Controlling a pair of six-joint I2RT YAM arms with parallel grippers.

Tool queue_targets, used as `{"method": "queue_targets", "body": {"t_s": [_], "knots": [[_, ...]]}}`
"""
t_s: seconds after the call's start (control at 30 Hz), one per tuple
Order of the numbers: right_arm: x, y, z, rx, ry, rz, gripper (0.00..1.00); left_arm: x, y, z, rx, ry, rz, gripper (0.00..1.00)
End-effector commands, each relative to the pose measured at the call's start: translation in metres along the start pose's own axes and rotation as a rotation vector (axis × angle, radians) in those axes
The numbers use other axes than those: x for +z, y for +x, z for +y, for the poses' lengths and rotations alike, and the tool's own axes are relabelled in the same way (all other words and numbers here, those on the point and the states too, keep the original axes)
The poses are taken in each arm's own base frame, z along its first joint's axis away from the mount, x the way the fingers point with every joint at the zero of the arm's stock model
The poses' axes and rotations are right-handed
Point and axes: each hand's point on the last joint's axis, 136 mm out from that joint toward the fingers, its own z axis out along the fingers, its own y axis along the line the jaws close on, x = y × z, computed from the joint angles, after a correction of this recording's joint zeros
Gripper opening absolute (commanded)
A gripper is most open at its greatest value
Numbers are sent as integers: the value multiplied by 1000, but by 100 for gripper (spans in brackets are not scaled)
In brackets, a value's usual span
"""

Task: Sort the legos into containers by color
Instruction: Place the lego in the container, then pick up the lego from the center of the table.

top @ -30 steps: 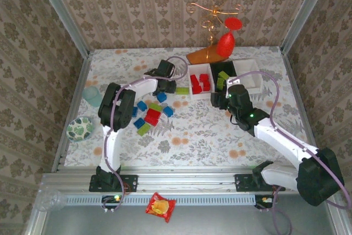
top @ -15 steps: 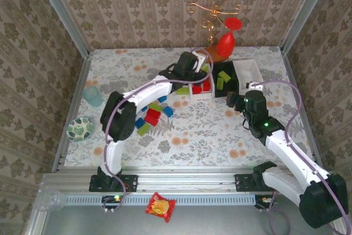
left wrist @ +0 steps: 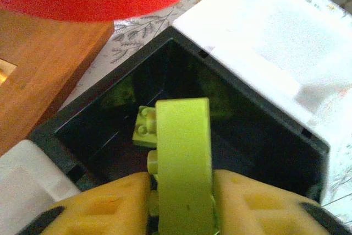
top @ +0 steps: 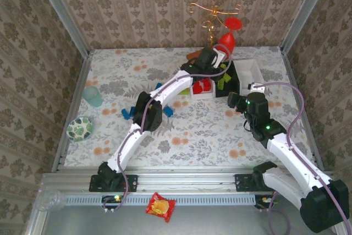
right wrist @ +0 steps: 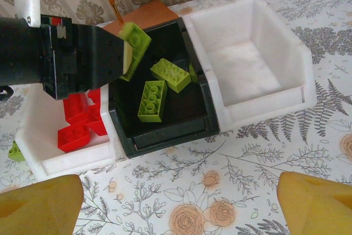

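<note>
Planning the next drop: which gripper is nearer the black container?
Left. The left gripper hangs over the black container, a green lego between its fingers; the right gripper is open over the table in front of it.

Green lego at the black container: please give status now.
Left gripper shut on green lego, above black container. Right gripper open, apart. Other legos inside, room left.
</note>
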Motion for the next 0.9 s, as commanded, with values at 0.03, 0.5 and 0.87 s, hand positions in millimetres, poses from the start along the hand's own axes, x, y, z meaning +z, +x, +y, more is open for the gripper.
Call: {"method": "queue_targets", "body": {"t_s": [0.03,0.5,0.87], "knots": [[-2,4,-7,3,25,-5,92,-11,-6,-14,30,42,14,56],[-6,27,51,-130,-144,42,91,-160,13,17,0,-100,-42,64],[17,74,172,-385,-357,152,91,-281,176,99,-330,-320,56,71]]}}
